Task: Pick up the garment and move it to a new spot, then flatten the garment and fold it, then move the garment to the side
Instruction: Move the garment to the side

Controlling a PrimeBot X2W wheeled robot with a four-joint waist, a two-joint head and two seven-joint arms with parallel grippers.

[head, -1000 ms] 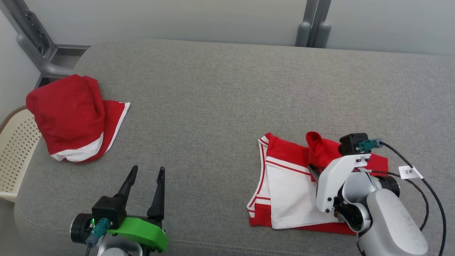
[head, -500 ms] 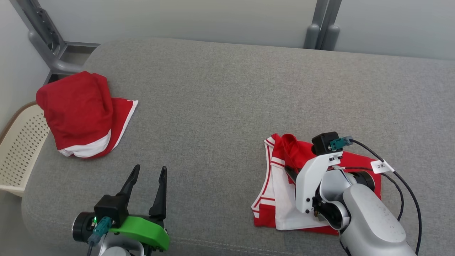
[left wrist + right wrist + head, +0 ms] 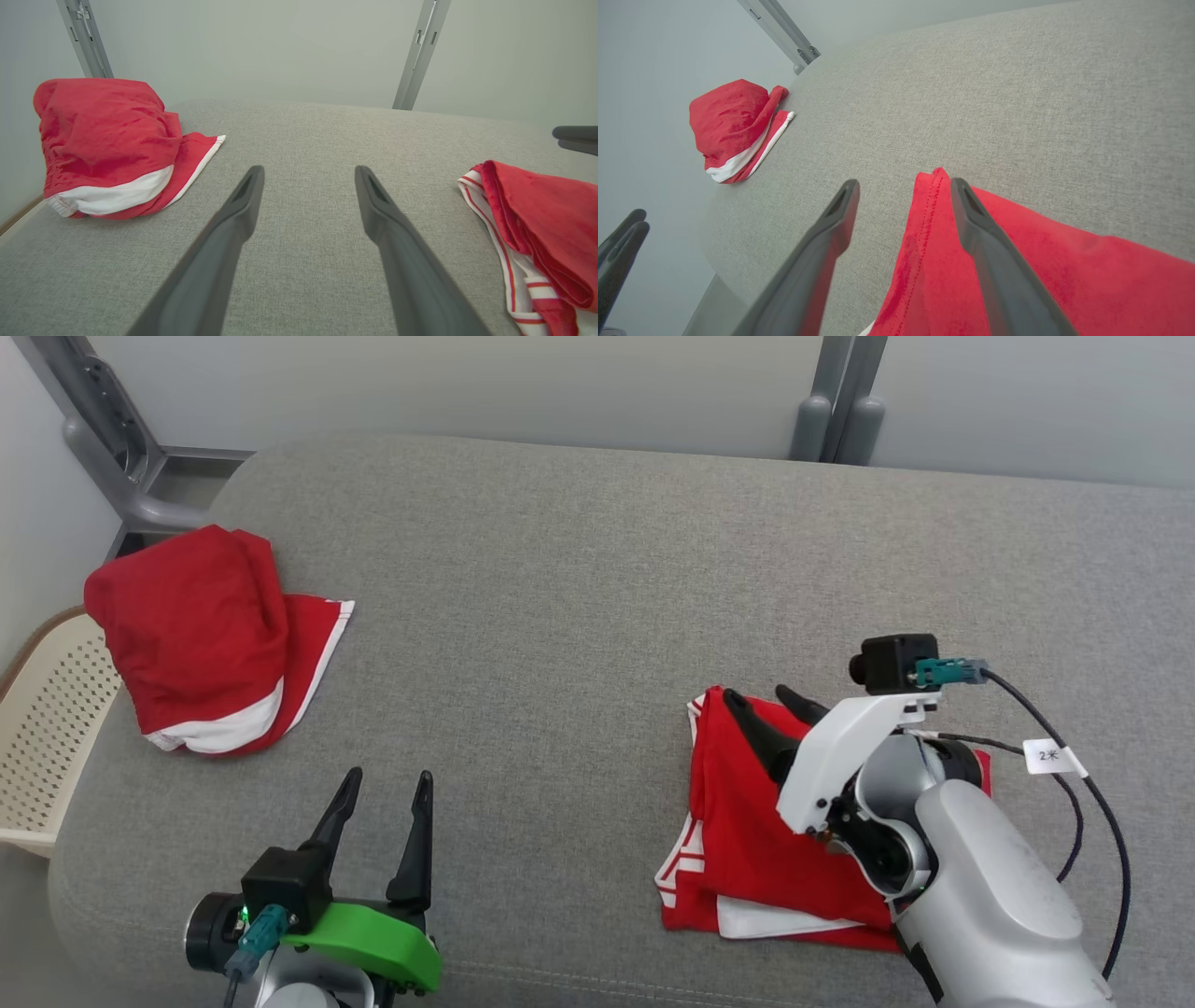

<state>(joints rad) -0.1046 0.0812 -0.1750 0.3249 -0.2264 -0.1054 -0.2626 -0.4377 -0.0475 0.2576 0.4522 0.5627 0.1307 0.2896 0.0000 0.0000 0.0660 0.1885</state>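
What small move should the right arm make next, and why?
Probably lift the right gripper straight up, clear of the folded garment. Its jaws stand open over the garment's far left corner, holding nothing, and the red layer lies over the white one, so the fold looks laid; lifting clear avoids dragging it.

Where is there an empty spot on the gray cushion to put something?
The middle of the gray cushion is bare, between the crumpled red garment on the left and the folded red garment on the right; the far strip is bare too. It is crowded near right, where the right gripper hangs open at that garment's edge.
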